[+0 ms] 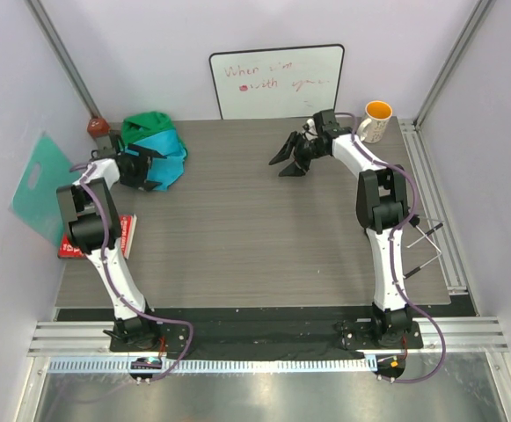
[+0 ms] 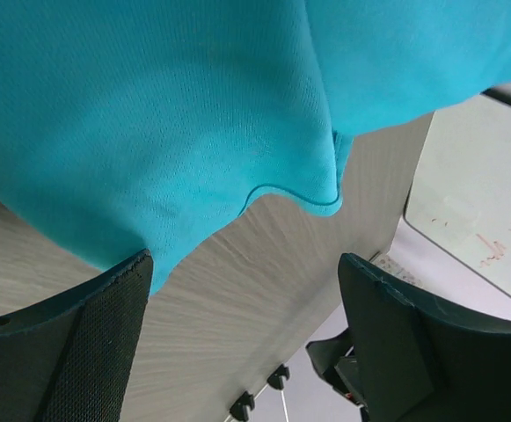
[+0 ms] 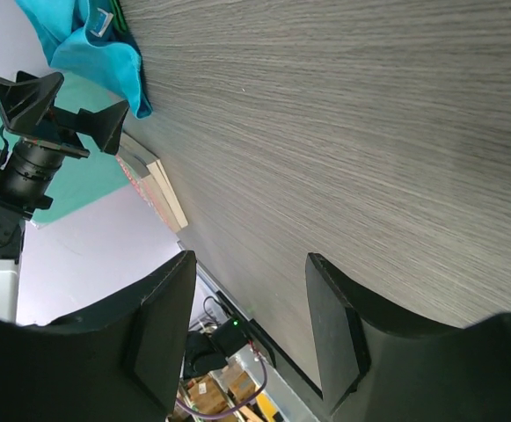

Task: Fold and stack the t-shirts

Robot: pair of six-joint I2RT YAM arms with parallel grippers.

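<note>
Progress nil: turquoise t-shirt (image 1: 171,156), green t-shirt (image 1: 145,126) heaped unfolded, well left of mug (image 1: 376,120). Left gripper (image 1: 149,168) wide open, empty; right gripper (image 1: 288,163) part-open, empty.

- A turquoise-blue t-shirt (image 2: 149,114) fills the upper part of the view, its cloth lying in soft folds.
- Its stitched hem curves down to a corner near the middle, over the grey wood-grain worktop (image 2: 237,308).
- The left pincer (image 2: 246,264) stands wide apart, with only bare worktop between its two dark fingers (image 2: 97,334).
- The tip of the finger on the view's left meets the lower edge of the cloth; whether they touch cannot be told.
- A whiteboard (image 2: 484,202) with faint red writing shows at the right edge.
</note>
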